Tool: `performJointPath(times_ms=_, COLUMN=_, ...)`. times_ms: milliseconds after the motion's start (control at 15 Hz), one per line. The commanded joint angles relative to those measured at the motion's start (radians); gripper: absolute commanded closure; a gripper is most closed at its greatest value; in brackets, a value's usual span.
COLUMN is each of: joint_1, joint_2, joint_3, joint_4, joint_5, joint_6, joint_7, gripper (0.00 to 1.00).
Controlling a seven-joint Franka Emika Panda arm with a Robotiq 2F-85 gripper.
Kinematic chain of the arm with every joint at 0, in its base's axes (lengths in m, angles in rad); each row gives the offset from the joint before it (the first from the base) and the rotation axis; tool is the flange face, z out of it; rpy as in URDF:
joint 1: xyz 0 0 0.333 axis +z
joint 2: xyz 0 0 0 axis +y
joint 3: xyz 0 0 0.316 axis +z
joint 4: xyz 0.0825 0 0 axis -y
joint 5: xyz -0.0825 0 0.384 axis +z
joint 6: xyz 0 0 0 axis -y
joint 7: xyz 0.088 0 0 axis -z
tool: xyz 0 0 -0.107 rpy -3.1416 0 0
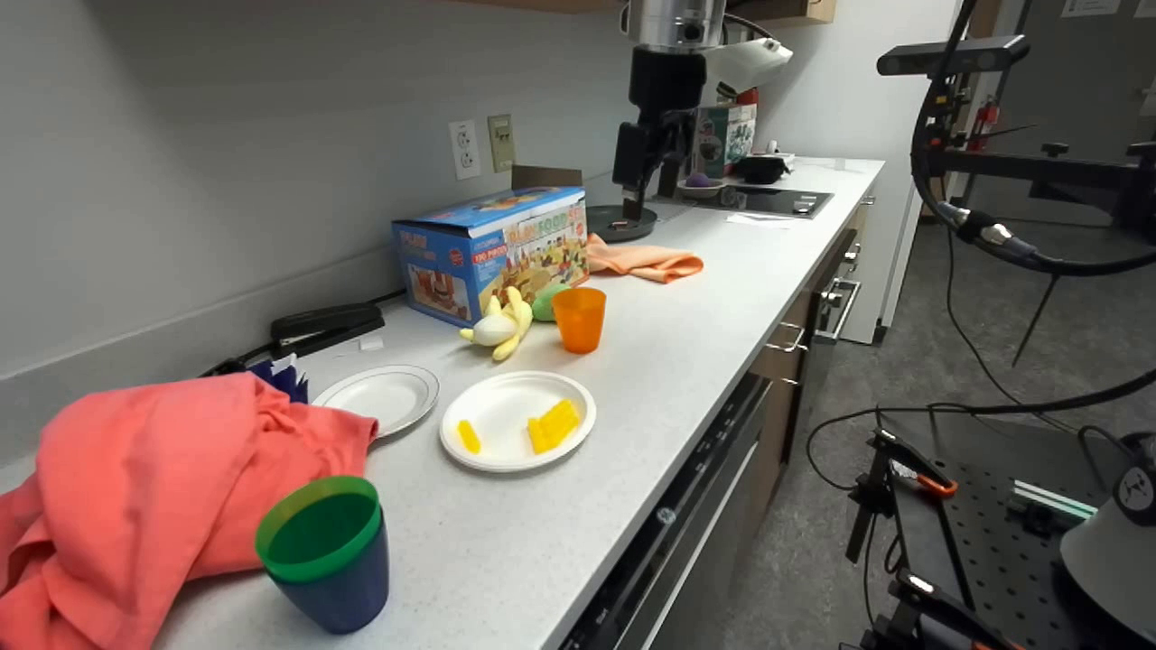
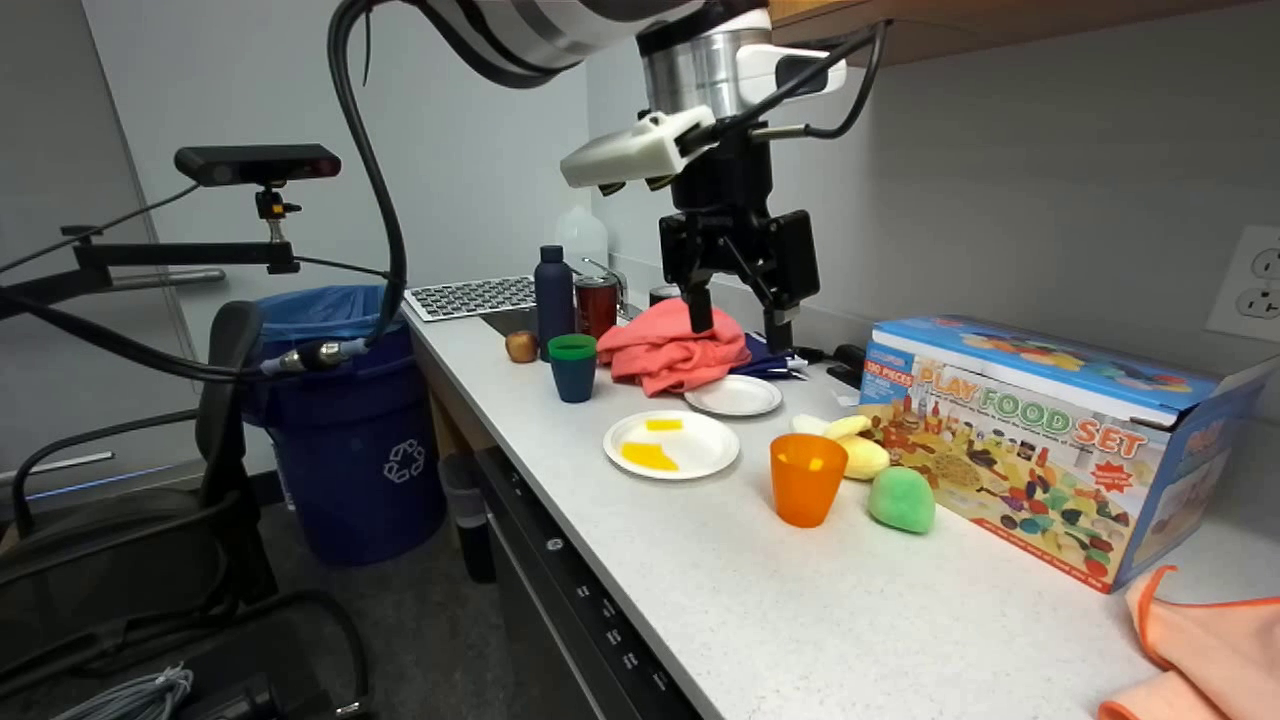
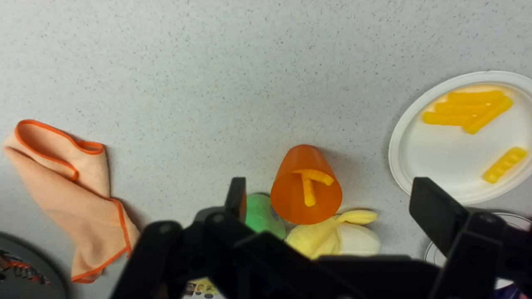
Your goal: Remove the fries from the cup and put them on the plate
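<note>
Empty and spread wide, the claw (image 3: 327, 193) hangs above the tabletop (image 3: 187, 104) in the wrist view. Below it is the orange cup (image 3: 291, 194), seen between the jaws but closer to the jaw by the green toy (image 3: 262, 214). Two fries (image 3: 309, 191) are in the cup and make a T: one seems to point its long side toward the wall edge, one lies across its end. I think the claw must go down and over a bit, and the first fry may fit crossways between the jaws.

In an exterior view, the round white plate (image 1: 497, 406) sits closer to the front edge. It has a raised rim and holds more fries, short yellow sticks: a bunch and one alone.

In an exterior view, the cup stands upright, smooth and narrower at the bottom; a soft, folded pink cloth (image 2: 668, 345) lies toward the wall edge.
</note>
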Motion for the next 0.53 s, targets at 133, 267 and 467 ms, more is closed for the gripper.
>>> performJointPath(times_ms=133, joint_1=0.002, joint_2=0.023, joint_3=-0.008, joint_4=0.007, joint_5=-0.009, joint_6=0.023, joint_7=0.014, gripper=0.00)
performJointPath(times_ms=267, joint_1=-0.003, joint_2=0.063, joint_3=-0.011, joint_4=0.030, joint_5=-0.010, joint_6=0.043, joint_7=0.031, gripper=0.00)
performJointPath(times_ms=467, joint_1=-0.001, joint_2=0.123, joint_3=-0.016, joint_4=0.052, joint_5=-0.015, joint_6=0.101, joint_7=0.049, gripper=0.00)
